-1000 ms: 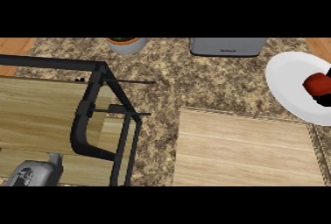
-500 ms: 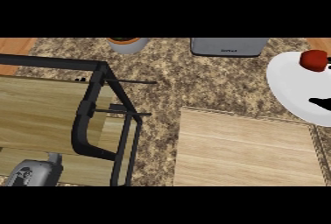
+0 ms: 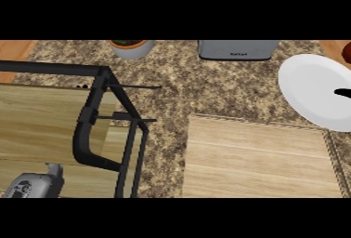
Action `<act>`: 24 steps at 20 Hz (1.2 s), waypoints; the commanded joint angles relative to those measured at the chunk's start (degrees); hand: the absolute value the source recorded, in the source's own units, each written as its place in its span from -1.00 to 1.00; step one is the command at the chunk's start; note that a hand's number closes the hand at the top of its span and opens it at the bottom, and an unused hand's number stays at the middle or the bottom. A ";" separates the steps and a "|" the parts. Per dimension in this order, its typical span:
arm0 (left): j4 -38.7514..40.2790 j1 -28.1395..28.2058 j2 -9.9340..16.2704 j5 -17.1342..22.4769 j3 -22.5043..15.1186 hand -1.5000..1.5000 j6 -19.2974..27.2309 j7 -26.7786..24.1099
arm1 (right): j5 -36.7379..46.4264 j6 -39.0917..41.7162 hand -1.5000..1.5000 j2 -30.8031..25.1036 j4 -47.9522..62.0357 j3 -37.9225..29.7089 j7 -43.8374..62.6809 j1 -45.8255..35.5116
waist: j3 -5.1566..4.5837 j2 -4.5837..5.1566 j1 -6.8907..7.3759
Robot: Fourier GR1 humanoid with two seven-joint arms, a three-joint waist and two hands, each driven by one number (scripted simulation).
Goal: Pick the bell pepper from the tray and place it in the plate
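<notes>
The white plate (image 3: 312, 90) lies at the right of the counter with nothing on its visible part. A reddish sliver of the bell pepper (image 3: 347, 49) shows at the view's right edge, just past the plate's upper rim; most of it is cut off. Of my right hand (image 3: 343, 91) only a dark tip shows, reaching in over the plate's right side below the pepper. Whether it touches the pepper cannot be told. The wooden tray (image 3: 260, 158) lies bare at the lower middle. Of my left arm only the grey forearm (image 3: 29, 186) shows, at the lower left corner.
A black metal frame (image 3: 103, 125) stands over a wooden surface (image 3: 41, 121) at the left. A grey toaster (image 3: 238, 49) and a potted plant (image 3: 132, 47) sit along the far edge. Speckled stone counter (image 3: 205, 88) lies between the frame and the plate.
The bell pepper has gone from the plate's right part up past its upper rim to the view's right edge. The dark hand has drawn back to the right. The left forearm is still.
</notes>
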 commanded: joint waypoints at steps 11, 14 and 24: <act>4.25 -3.64 -0.48 1.56 4.13 0.00 -0.61 2.77 | -5.48 21.34 -1.00 -7.17 6.93 -4.17 1.69 2.15 | -0.22 1.11 0.58; 1.65 -1.34 -1.08 -0.73 2.17 0.00 0.57 3.23 | -5.54 20.58 -1.00 -7.21 6.66 -4.30 0.21 2.95 | -0.17 1.03 1.06; 3.09 -2.24 -1.29 -0.27 4.13 0.00 -0.27 1.80 | -5.93 23.09 -1.00 -11.73 7.25 -4.97 -3.31 8.83 | -0.04 1.35 0.73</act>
